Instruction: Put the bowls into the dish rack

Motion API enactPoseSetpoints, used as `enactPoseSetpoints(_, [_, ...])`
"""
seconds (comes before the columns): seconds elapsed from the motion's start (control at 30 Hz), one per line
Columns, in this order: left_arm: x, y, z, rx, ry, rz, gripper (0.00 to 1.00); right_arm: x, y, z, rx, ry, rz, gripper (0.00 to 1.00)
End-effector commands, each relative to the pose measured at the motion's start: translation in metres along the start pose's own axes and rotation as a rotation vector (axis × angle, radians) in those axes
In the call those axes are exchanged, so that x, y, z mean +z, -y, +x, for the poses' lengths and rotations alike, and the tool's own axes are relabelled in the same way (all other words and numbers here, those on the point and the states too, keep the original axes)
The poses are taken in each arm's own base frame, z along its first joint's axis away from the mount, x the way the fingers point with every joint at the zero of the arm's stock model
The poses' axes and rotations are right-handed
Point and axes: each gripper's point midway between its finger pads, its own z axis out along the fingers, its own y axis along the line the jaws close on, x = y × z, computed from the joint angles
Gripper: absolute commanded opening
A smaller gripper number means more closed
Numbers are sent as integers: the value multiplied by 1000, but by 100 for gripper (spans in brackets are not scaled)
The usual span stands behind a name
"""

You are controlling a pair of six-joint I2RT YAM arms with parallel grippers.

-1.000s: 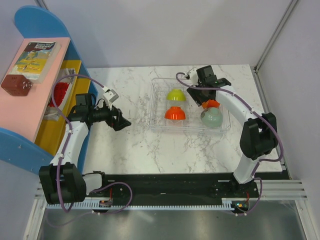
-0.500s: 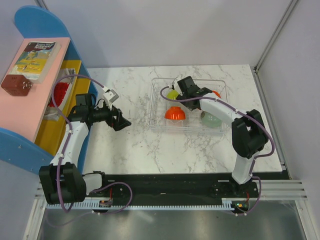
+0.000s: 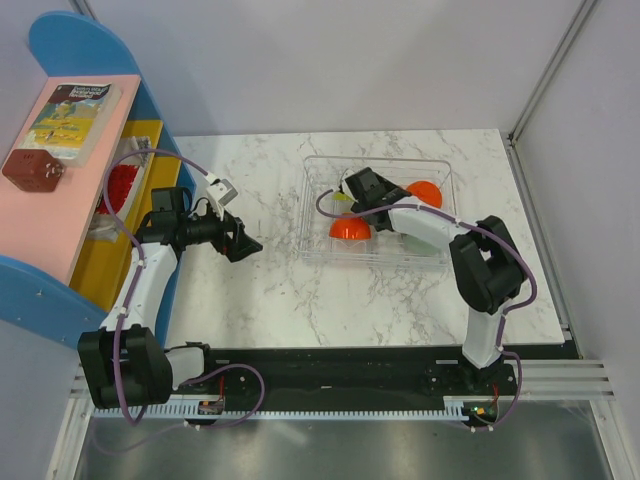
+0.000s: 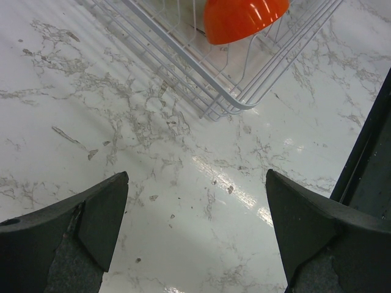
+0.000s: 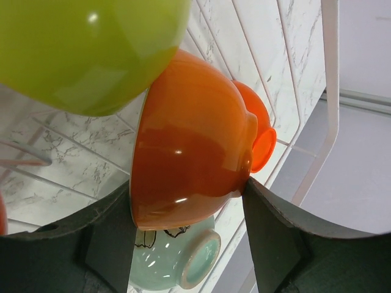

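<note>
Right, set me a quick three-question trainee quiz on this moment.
1. True or false: the left gripper is shut on a bowl.
2. Which bowl does the right gripper hold? A) lime green B) orange C) pale mint
3. Fill in: in the right wrist view, the bowl showing above the held one is ___.

Key: 1 false, its jaws stand open over bare marble. 2 B, the orange bowl. 3 the lime green bowl.
</note>
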Motion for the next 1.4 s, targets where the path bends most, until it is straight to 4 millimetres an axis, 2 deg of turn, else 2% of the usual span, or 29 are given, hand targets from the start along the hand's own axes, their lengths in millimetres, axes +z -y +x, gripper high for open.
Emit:
enactPoseSetpoints(0.0, [-1, 2, -8, 34, 36, 13, 100, 0, -7, 3, -65, -17, 30, 0])
enactPoseSetpoints(0.07, [-1, 2, -8, 31, 35, 14, 100, 0, -12, 5, -96, -28, 29, 0])
enactPoseSetpoints(0.13, [-1, 2, -8, 34, 36, 14, 100, -1, -16, 8, -133, -39, 31, 7])
enactPoseSetpoints(0.2, [-1, 2, -8, 35, 36, 13, 100, 0, -17, 11, -153, -52, 35, 19])
enactPoseSetpoints(0.27, [-2, 2, -8, 35, 36, 13, 100, -2, -22, 11, -174, -55, 22, 26])
enactPoseSetpoints(0.3, [-2, 2, -8, 38, 37, 13, 100, -2, -25, 13, -182, -58, 4, 34])
enactPoseSetpoints(0.4, [-2, 2, -9, 39, 37, 10, 100, -2, -34, 15, -197, -64, -34, 44])
enactPoseSetpoints(0.53, [-2, 2, -9, 42, 38, 9, 100, -1, -43, 20, -210, -78, -78, 50])
enactPoseSetpoints(0.73, [-2, 3, -9, 41, 39, 12, 100, -2, -60, 29, -214, -92, -154, 64])
enactPoseSetpoints(0.97, [-3, 3, -10, 47, 41, 9, 100, -5, -62, 31, -205, -97, -175, 85])
enactPoseSetpoints(1.03, [-3, 3, -9, 45, 40, 11, 100, -6, -61, 30, -198, -95, -173, 97])
enactPoseSetpoints(1.2, [-3, 3, -10, 48, 41, 7, 100, -8, -59, 31, -205, -96, -169, 98])
enactPoseSetpoints(1.37, [-2, 2, -8, 42, 37, 9, 100, -22, -56, 22, -201, -56, -230, 98])
